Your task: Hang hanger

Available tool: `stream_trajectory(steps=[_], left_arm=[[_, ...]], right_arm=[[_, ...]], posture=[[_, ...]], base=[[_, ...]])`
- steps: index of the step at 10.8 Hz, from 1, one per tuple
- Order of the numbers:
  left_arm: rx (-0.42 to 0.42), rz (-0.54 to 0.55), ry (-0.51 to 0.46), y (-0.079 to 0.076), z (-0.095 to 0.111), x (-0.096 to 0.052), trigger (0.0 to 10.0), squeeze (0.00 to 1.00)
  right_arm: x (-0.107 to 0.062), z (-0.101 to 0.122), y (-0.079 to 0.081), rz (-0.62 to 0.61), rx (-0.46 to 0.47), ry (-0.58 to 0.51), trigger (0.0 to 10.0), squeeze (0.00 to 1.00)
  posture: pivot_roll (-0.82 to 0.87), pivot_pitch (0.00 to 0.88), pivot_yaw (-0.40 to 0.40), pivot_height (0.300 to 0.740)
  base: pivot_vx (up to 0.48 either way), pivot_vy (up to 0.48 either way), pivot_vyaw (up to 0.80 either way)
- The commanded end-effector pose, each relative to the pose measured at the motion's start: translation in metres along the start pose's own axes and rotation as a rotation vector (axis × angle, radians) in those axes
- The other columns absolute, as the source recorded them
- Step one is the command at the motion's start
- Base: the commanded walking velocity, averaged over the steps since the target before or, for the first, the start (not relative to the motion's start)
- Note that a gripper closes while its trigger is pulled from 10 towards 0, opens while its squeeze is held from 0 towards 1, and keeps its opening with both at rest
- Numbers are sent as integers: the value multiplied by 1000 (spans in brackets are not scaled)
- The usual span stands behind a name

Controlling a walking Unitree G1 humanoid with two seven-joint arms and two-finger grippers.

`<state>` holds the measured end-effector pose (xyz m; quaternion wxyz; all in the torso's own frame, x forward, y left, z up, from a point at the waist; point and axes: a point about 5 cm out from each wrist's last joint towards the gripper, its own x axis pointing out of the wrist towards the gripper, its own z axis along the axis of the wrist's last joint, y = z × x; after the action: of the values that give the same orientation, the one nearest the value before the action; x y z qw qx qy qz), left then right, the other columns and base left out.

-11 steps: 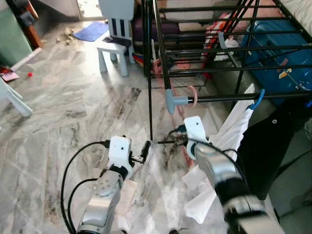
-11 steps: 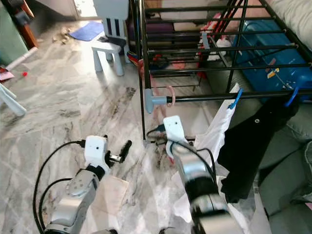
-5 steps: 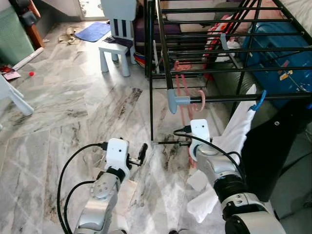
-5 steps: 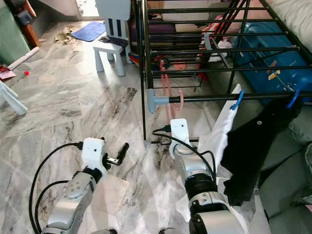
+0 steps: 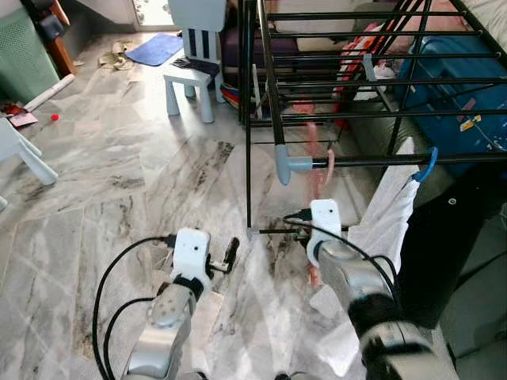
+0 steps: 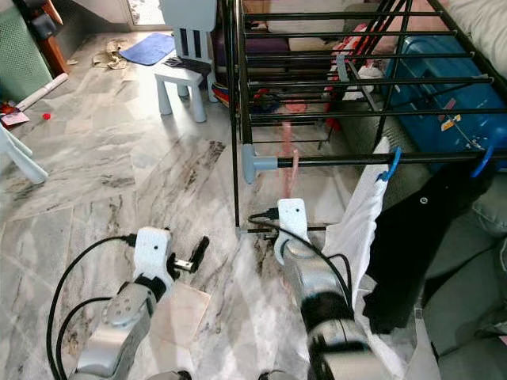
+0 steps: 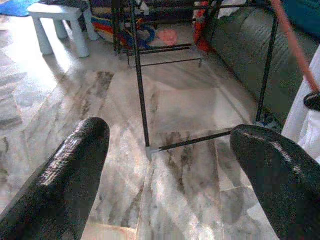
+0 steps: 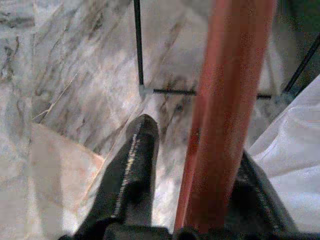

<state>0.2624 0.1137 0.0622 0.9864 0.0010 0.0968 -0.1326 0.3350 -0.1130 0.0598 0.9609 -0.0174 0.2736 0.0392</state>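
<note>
Grey-veined marble floor [image 5: 119, 182] lies open and bare to the robot's left in the eye views, while the black drying rack [image 5: 333, 79] closes off the space ahead and to the right, its nearest rail ending in a grey corner piece [image 5: 283, 163]. A white garment [image 5: 388, 222] on a blue hook and a dark garment [image 6: 412, 237] hang from that rail beside the right arm, and a blue suitcase [image 5: 459, 87] sits behind the bars. Farther off stand a pale blue stool [image 5: 190, 83] and a blue mat [image 5: 158, 47]. The right gripper [image 5: 318, 194] is raised just under the rail with the pink hanger [image 5: 321, 162] rising from it toward the rail; the hanger is motion-blurred, so whether its hook touches the rail cannot be told. The left gripper [image 5: 230, 255] is held high over the floor, about level with the right one. In the left wrist view the fingers [image 7: 65, 175] stand wide apart with nothing between them, framing the rack's leg and low crossbar; the hanger's shaft crosses one corner. In the right wrist view the fingers [image 8: 132, 170] are closed around the hanger [image 8: 230, 110], whose shaft covers much of the picture, with white cloth at one edge.
</note>
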Motion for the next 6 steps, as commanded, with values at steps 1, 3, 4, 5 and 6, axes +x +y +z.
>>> stream_trajectory(steps=[1,3,4,5,6], left_arm=[[14,11,4,0,0,-2,10000,0],[27,27,9,2,-1,-4,10000,0],[28,28,8,3,0,-4,10000,0],[40,36,6,5,1,-4,10000,0],[41,38,6,5,1,-4,10000,0]], right_arm=[[-3,4,-2,-4,-34,-45,10000,1000],[-16,-4,-9,-18,-53,-100,10000,1000],[-19,-6,-10,-17,-62,-112,10000,1000],[-29,-8,-16,-27,-104,-158,10000,1000],[-33,-8,-21,-41,-118,-169,10000,1000]], posture=[[-10,125,-34,740],[-17,129,-15,740],[-21,130,-11,740],[-24,133,-9,740],[-27,134,-8,740]], base=[[0,0,0],[0,0,0],[0,0,0],[0,0,0],[0,0,0]])
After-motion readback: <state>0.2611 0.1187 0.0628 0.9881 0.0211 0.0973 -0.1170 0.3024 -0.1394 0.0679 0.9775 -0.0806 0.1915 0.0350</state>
